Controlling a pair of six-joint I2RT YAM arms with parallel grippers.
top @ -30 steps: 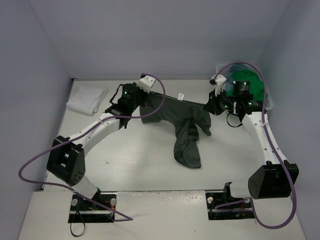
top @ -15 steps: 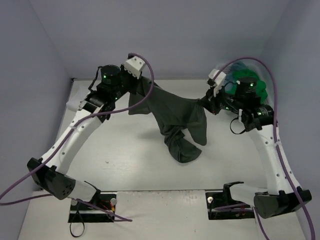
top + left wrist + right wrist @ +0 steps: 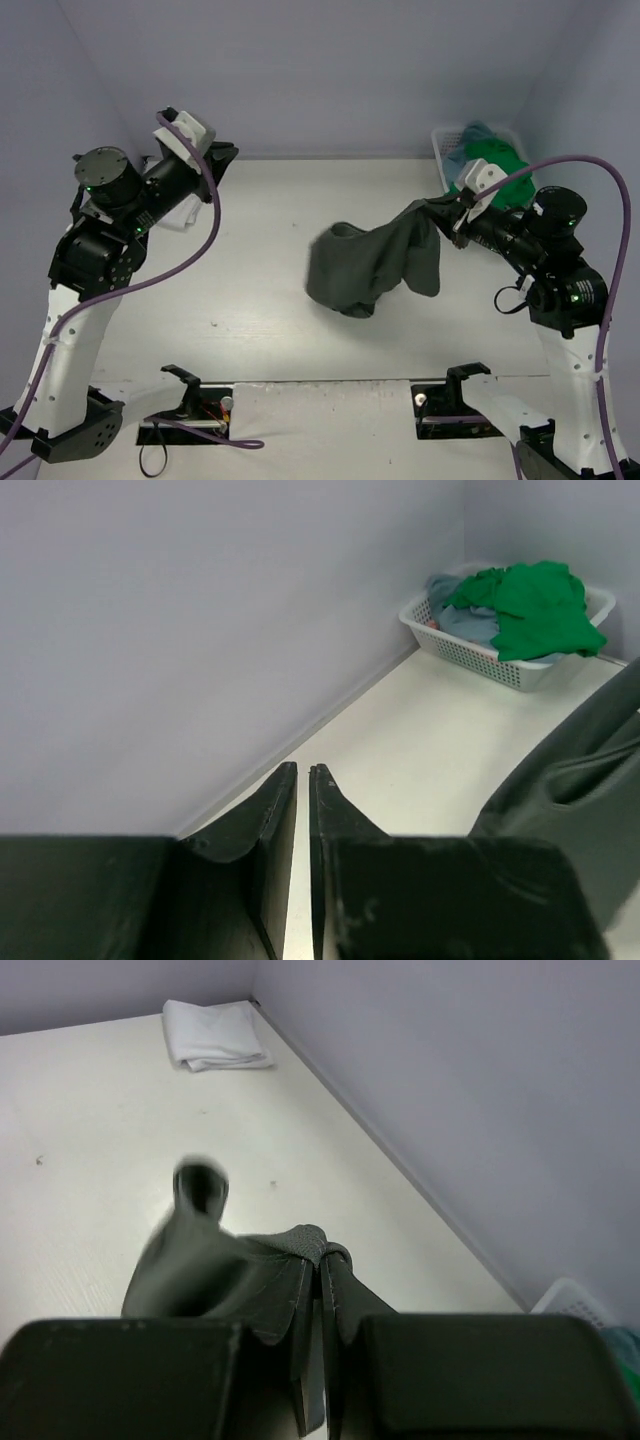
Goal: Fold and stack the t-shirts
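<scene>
The pale table [image 3: 260, 340] fills the floor of the walled cell, with an arm raised at each side: the left arm [image 3: 100, 250] reared up by the left wall, the right arm [image 3: 560, 290] bent inward from the right. The dark grey t-shirt [image 3: 365, 265] is the largest loose thing; one edge of it is lifted at the right and the rest sags leftward into a bunched, slightly blurred mass over the middle of the table, and whether that low end touches the surface cannot be told. In the far right corner sits the white lattice basket [image 3: 480, 660], heaped with the bright green t-shirt [image 3: 535, 600] on top and the teal-blue t-shirt [image 3: 465, 620] beside and under it. The white t-shirt [image 3: 215, 1035] lies folded flat in the far left corner, well apart from the grey one. The right gripper [image 3: 321, 1260] is clamped on a ridge of the dark grey cloth, fingers almost meeting. The left gripper [image 3: 303, 770] hangs high near the back wall, its fingers drawn to a thin slit with nothing between them
</scene>
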